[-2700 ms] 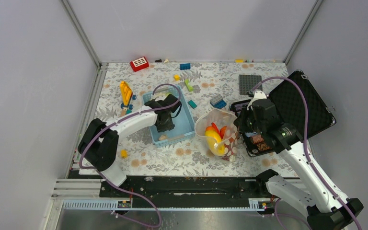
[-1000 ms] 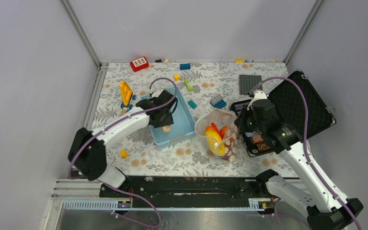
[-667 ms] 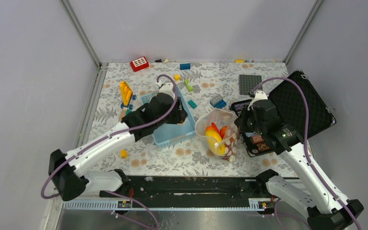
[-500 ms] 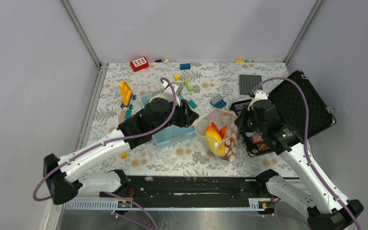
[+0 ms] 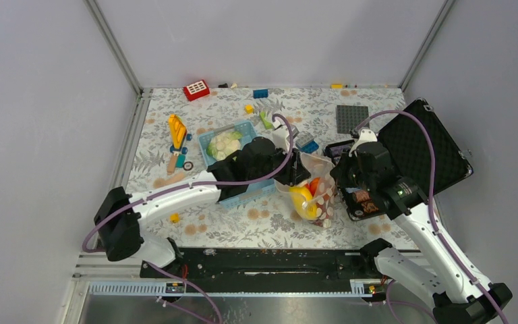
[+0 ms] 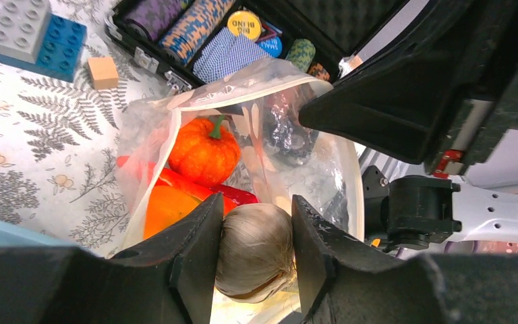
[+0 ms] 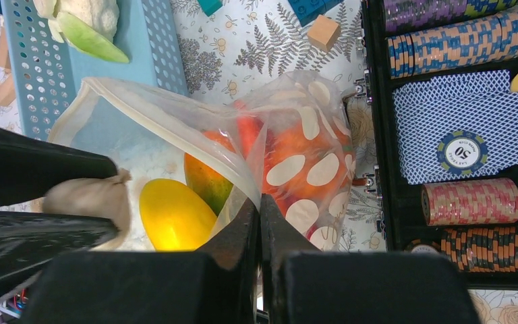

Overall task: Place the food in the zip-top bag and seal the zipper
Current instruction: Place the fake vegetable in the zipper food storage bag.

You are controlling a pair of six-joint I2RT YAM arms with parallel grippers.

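Note:
The zip-top bag [image 5: 315, 192], clear with white dots, stands open right of the blue basket [image 5: 256, 191]. My right gripper [image 7: 260, 200] is shut on its right rim, pinching the zipper [image 7: 162, 101] strip. Inside lie a yellow piece [image 7: 175, 214], a green-orange piece [image 7: 206, 182], a small orange pumpkin [image 6: 204, 150] and a red chili [image 6: 195, 189]. My left gripper [image 6: 256, 209] is shut on a beige garlic bulb [image 6: 255, 246] and hangs over the bag's mouth [image 5: 295, 172]. A white-green cauliflower [image 5: 224, 143] rests in the basket.
An open black case [image 5: 418, 152] of poker chips and cards lies right of the bag, close to my right arm. Loose bricks [image 5: 196, 89], a grey baseplate [image 5: 351, 118] and a yellow toy [image 5: 177, 129] are scattered behind. A blue-grey brick [image 6: 37, 40] and a wooden cube [image 6: 102, 71] sit near the bag.
My left arm lifted the garlic bulb out of the basket and swung right to above the bag's mouth, uncovering the cauliflower. The right arm and the bag stayed put.

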